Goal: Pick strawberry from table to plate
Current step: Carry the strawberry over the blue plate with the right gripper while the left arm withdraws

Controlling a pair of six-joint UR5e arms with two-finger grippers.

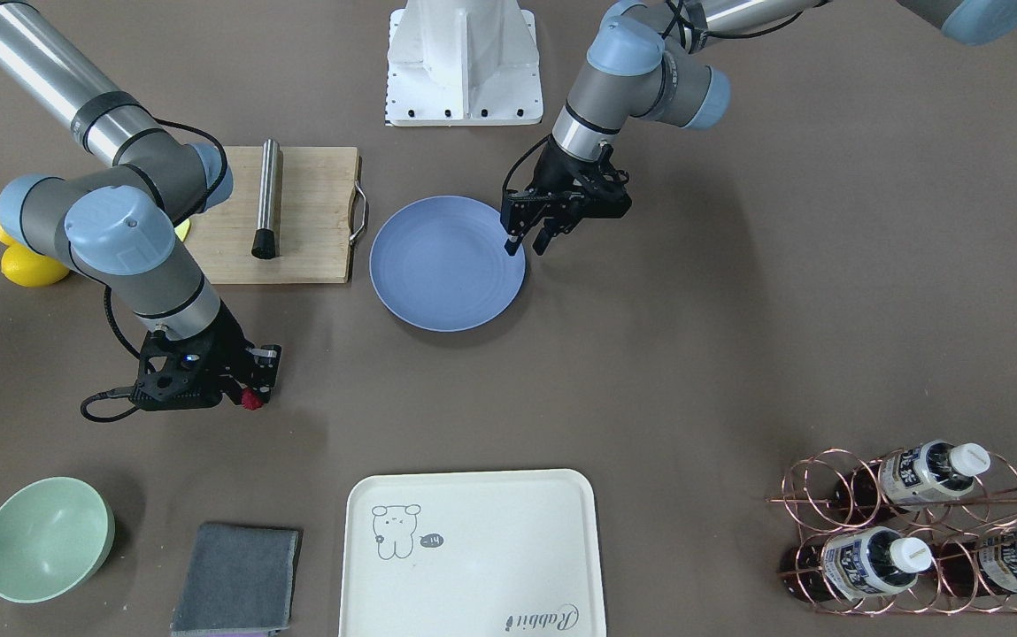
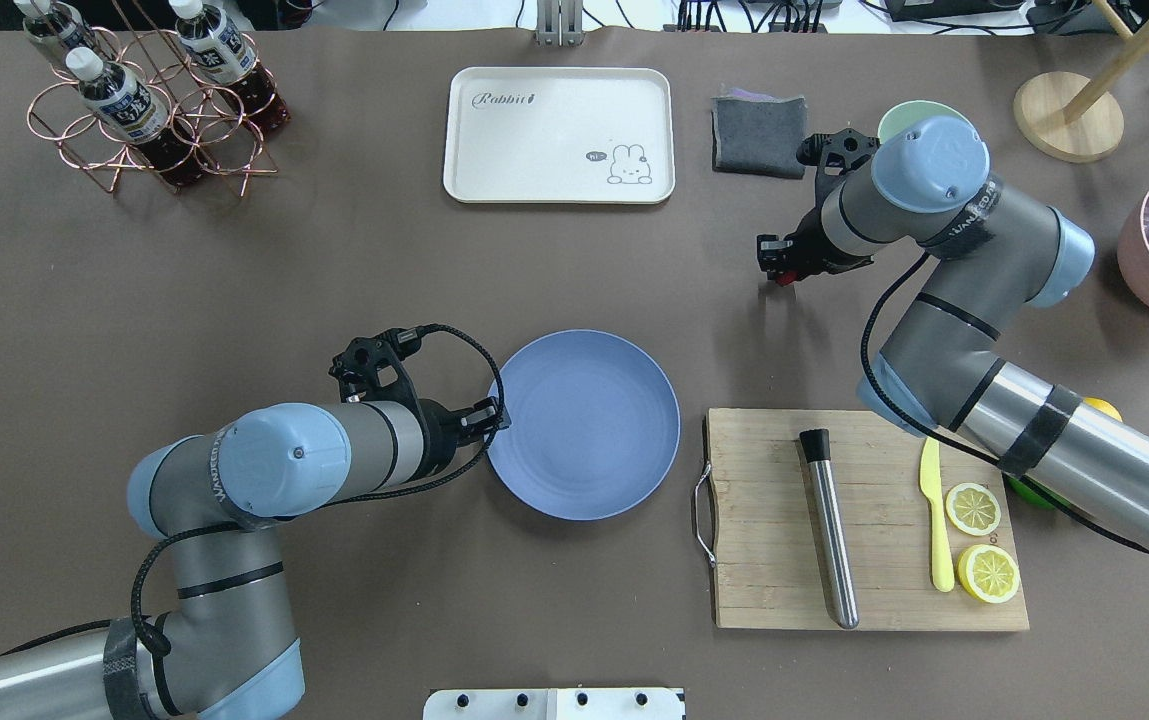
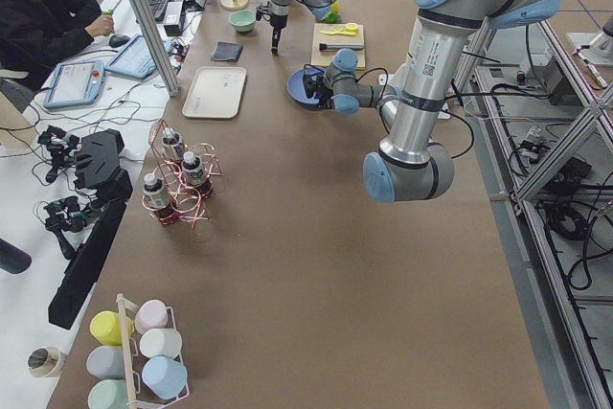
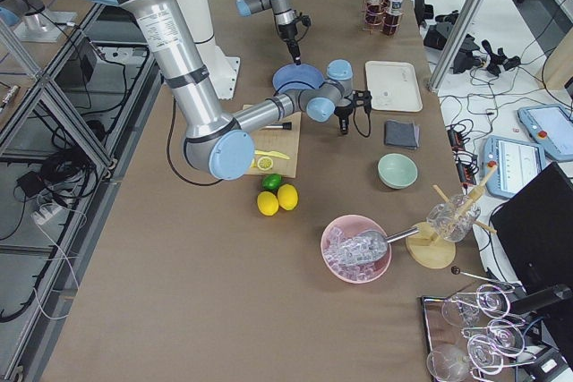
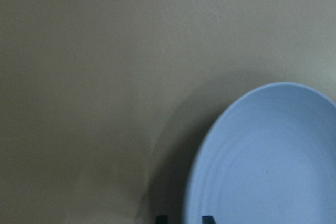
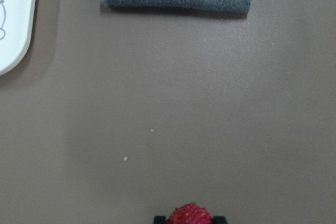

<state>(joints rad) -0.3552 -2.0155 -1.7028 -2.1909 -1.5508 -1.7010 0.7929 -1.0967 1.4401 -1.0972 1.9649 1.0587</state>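
The strawberry [image 1: 250, 400] is a small dark-red berry held at the tips of my right gripper [image 1: 253, 395], which is shut on it. This is over the brown table [image 1: 738, 310], between the grey cloth and the blue plate [image 1: 447, 264]. In the right wrist view the strawberry [image 6: 190, 215] sits between the two fingertips at the bottom edge. From overhead, the right gripper [image 2: 780, 270] is up and to the right of the plate [image 2: 584, 425]. My left gripper [image 2: 490, 416] hovers open at the plate's left rim with nothing in it. The plate [image 5: 273, 161] holds nothing.
A wooden cutting board [image 2: 764, 520] with a steel muddler [image 2: 830, 525], yellow knife [image 2: 935, 512] and lemon slices [image 2: 974, 508] lies right of the plate. A cream tray [image 2: 559, 135], grey cloth [image 2: 758, 133], mint bowl [image 1: 43, 538] and bottle rack [image 2: 149, 100] line the far side.
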